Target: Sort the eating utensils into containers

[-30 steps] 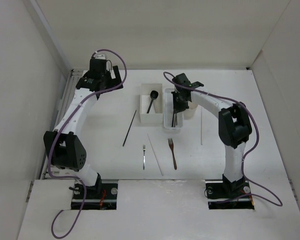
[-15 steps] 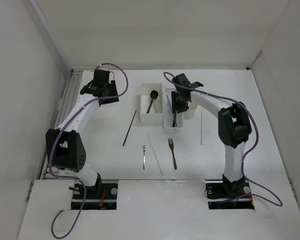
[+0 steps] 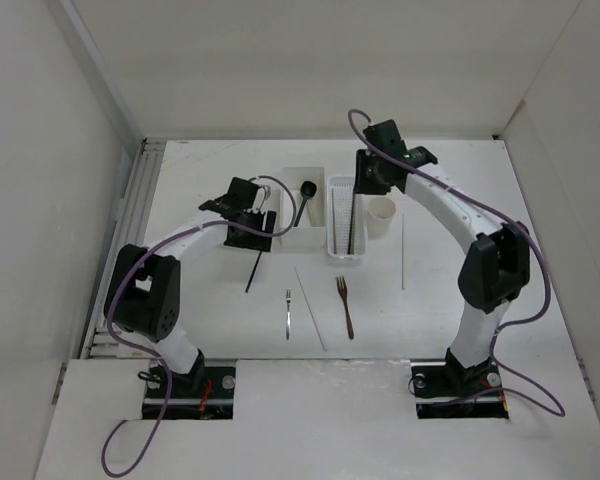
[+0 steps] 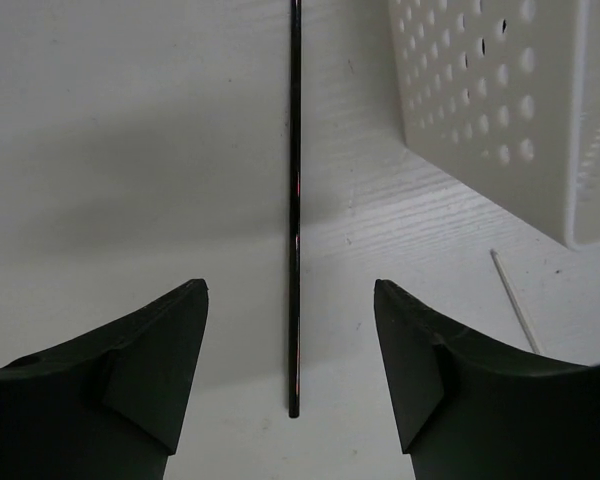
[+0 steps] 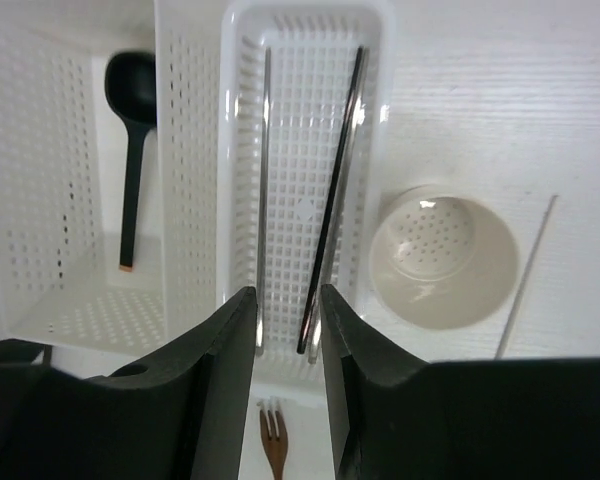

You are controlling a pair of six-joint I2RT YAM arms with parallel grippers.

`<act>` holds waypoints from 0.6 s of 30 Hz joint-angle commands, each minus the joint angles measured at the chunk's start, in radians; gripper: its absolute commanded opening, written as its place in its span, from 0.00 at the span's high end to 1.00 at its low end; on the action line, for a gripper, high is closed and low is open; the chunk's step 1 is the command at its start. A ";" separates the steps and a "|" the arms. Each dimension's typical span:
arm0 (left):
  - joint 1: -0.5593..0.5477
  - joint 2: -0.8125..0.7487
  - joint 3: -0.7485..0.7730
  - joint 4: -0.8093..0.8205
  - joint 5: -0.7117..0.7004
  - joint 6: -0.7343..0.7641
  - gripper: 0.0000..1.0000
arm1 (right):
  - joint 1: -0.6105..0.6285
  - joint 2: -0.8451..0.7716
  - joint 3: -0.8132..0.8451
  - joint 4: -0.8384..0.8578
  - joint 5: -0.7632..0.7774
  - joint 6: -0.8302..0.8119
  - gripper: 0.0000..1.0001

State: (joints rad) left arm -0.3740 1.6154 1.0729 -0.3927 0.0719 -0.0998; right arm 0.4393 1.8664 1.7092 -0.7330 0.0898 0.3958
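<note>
My left gripper is open and low over the upper end of a dark chopstick, which lies on the table between its fingers. My right gripper is slightly open and empty above the narrow perforated basket. A dark chopstick and a pale one lie in that basket. The black spoon lies in the white square box. The cream cup stands right of the basket.
A small silver fork and a brown fork lie nearer the front. One pale chopstick lies between the forks, another right of the cup. White walls enclose the table.
My left arm swung from the far left corner to the dark chopstick beside the box. My right gripper rose out of the basket and left a dark chopstick in it.
</note>
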 commanded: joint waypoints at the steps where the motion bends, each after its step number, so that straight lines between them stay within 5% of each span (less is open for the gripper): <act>1: -0.012 0.020 -0.014 0.061 0.002 0.032 0.36 | -0.039 -0.084 0.021 0.052 0.036 0.008 0.62; 16: -0.108 0.149 -0.097 0.164 -0.265 0.041 0.63 | -0.128 -0.223 -0.085 0.099 0.045 -0.001 0.62; 18: -0.108 0.164 -0.077 0.152 -0.265 0.051 0.77 | -0.128 -0.233 -0.085 0.099 0.045 -0.002 0.62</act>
State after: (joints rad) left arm -0.4793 1.7287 1.0077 -0.2127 -0.1253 -0.0635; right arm 0.3199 1.6814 1.6226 -0.6796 0.1207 0.3958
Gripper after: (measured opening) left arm 0.264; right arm 0.375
